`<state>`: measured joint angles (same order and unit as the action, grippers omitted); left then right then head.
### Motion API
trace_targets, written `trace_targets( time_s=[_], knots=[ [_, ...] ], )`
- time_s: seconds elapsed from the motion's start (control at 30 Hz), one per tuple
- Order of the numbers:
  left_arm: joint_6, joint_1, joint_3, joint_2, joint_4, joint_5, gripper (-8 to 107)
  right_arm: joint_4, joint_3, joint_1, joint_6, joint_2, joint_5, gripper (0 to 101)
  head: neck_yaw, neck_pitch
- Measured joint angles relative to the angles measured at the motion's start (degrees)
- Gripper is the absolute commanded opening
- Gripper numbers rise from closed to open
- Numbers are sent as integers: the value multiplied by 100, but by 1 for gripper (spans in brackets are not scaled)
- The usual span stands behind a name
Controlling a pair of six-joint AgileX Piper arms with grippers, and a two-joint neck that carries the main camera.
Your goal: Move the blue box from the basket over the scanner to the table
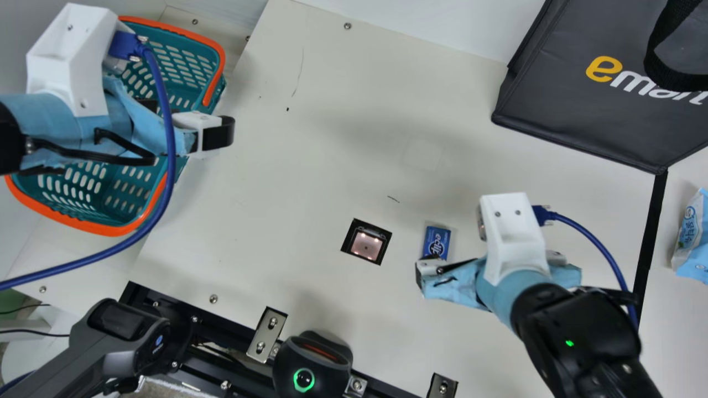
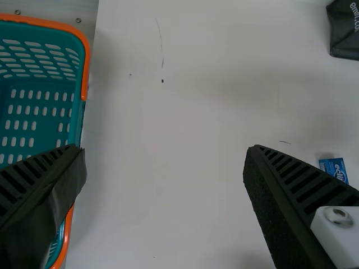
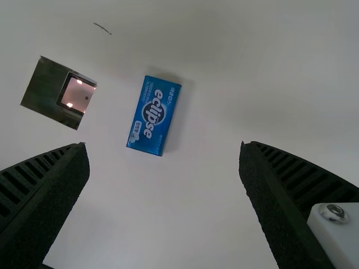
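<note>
Over the right side of the teal basket (image 1: 86, 225) hangs my left gripper (image 1: 183, 120), open and empty. The blue box (image 1: 437, 241) lies flat on the table, just right of the square scanner window (image 1: 366, 243). My right gripper (image 1: 489, 264) is open above the table, one finger near the box's lower end. In the left wrist view my left gripper (image 2: 164, 154) has the basket (image 2: 85, 67) at one finger and the blue box (image 2: 335, 168) far off beyond the other. In the right wrist view the whole blue box (image 3: 153, 116) lies ahead of my right gripper (image 3: 164, 151), untouched.
A dark shopping bag (image 1: 575, 110) stands at the back right, and a light blue packet (image 1: 694, 243) lies at the right edge. A black device with a green ring (image 1: 312, 367) sits at the front edge beside metal brackets. Bare table (image 1: 265, 193) stretches between basket and scanner.
</note>
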<state>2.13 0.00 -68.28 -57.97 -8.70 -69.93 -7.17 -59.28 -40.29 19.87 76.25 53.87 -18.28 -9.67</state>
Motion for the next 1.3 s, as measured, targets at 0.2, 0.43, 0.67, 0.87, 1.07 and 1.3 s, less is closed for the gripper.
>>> trace_targets(
  time_s=[0.2, 0.43, 0.67, 0.87, 1.07, 1.3],
  knots=[
    [0, 0, 0, 0, 0, 0, 90, -96, -83, -178, 542, 503, -29, 95, 9, 0],
    [0, 0, 0, 0, 0, 0, 90, -79, -131, -204, 854, 983, -201, 95, 0, 0],
    [0, 0, 0, 0, 0, 0, 90, 73, -189, -172, 927, 1432, -426, 95, 0, 0],
    [0, 0, 0, 0, 0, 0, 90, 174, -211, -124, 968, 1762, -578, 95, 0, 9],
    [0, 0, 0, 0, 0, 0, 90, 221, -222, -53, 990, 1977, -713, 95, 9, 0],
    [0, 0, 0, 0, 0, 0, 90, 251, -216, 8, 1046, 2143, -788, 95, 0, 9]
  ],
)
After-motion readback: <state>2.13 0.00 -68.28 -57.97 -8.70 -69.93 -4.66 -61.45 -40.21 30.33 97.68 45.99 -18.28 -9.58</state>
